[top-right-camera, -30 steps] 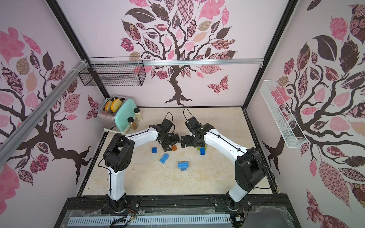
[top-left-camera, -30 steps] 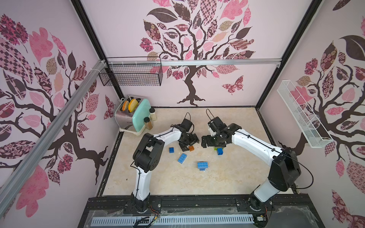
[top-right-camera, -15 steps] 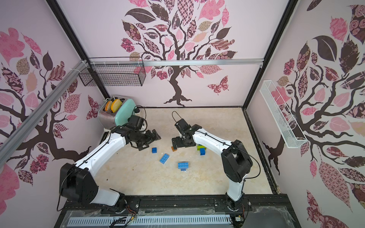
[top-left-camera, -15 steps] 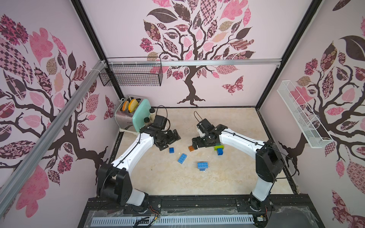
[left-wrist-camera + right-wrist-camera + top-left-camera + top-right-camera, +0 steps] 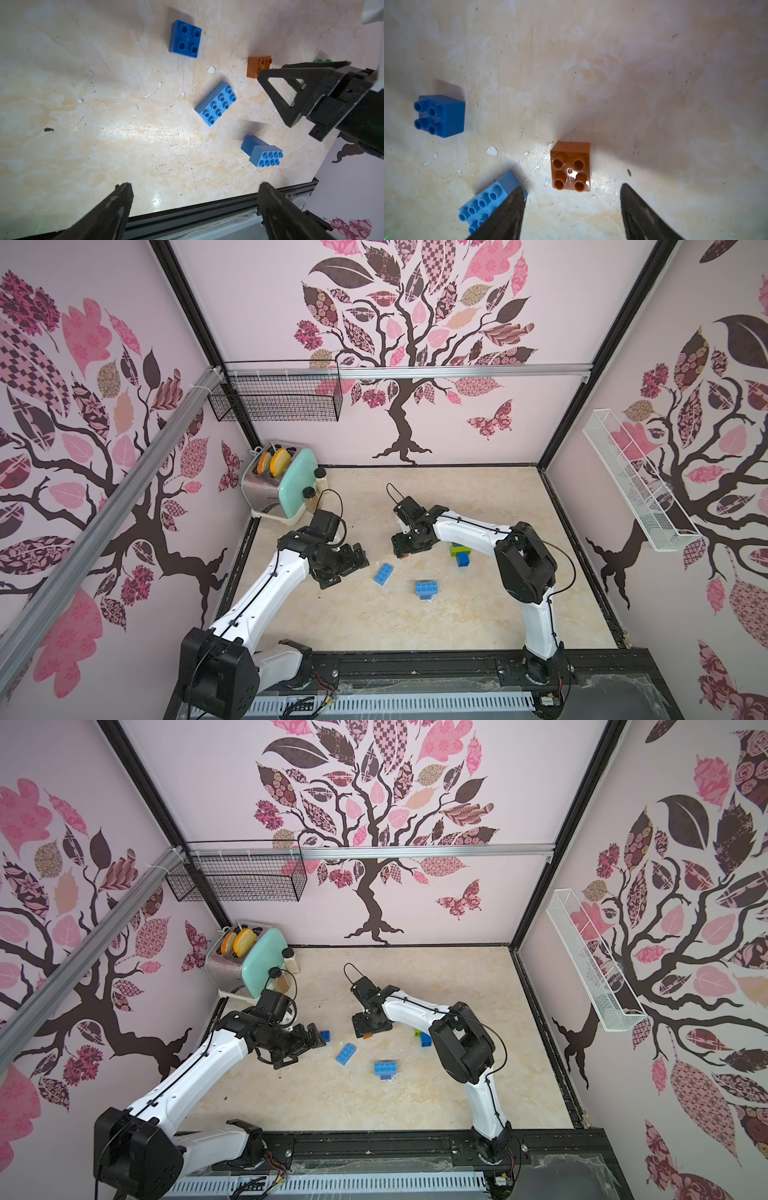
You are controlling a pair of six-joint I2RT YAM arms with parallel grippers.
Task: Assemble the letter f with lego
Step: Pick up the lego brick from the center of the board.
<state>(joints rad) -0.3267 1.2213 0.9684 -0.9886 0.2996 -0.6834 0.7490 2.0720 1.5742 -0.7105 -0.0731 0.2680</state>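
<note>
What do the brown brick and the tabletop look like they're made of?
The brown brick looks like moulded plastic, glossy: a highlight sits among its studs. The tabletop looks like marble-patterned laminate or film, semi-glossy, scratched and chipped white in spots; I cannot tell which.

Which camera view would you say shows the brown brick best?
The right wrist view: the brown brick sits close, whole, four studs showing. The left wrist view shows it smaller, partly behind the right gripper. Both top views show only a sliver.

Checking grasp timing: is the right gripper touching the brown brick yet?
Apart. The right wrist view shows bare table between the brown brick and each finger of the right gripper.
</note>
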